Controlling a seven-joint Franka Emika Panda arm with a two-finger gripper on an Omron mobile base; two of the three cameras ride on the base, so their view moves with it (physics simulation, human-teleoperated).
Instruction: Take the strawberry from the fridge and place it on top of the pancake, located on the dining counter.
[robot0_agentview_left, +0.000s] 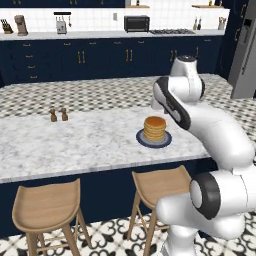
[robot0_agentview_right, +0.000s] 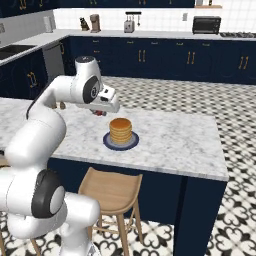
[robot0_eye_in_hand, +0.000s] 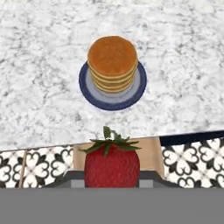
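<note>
The marble table (robot0_agentview_left: 75, 145) runs across the middle of the left base view. A dark blue plate (robot0_agentview_left: 154, 140) right of center on it carries a stack of pancakes (robot0_agentview_left: 154, 128). Two small brown shakers (robot0_agentview_left: 58, 115) stand close together at its left, well apart from the plate.

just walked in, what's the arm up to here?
The white arm is carrying a strawberry in its gripper, shut on the fruit, above the marble dining counter. A stack of pancakes sits on a dark blue plate near the counter's edge, above a wooden stool. In the hand view the strawberry sits short of the stack, over the counter's edge, and the top pancake is bare. Two small brown shakers stand further along the counter.
</note>
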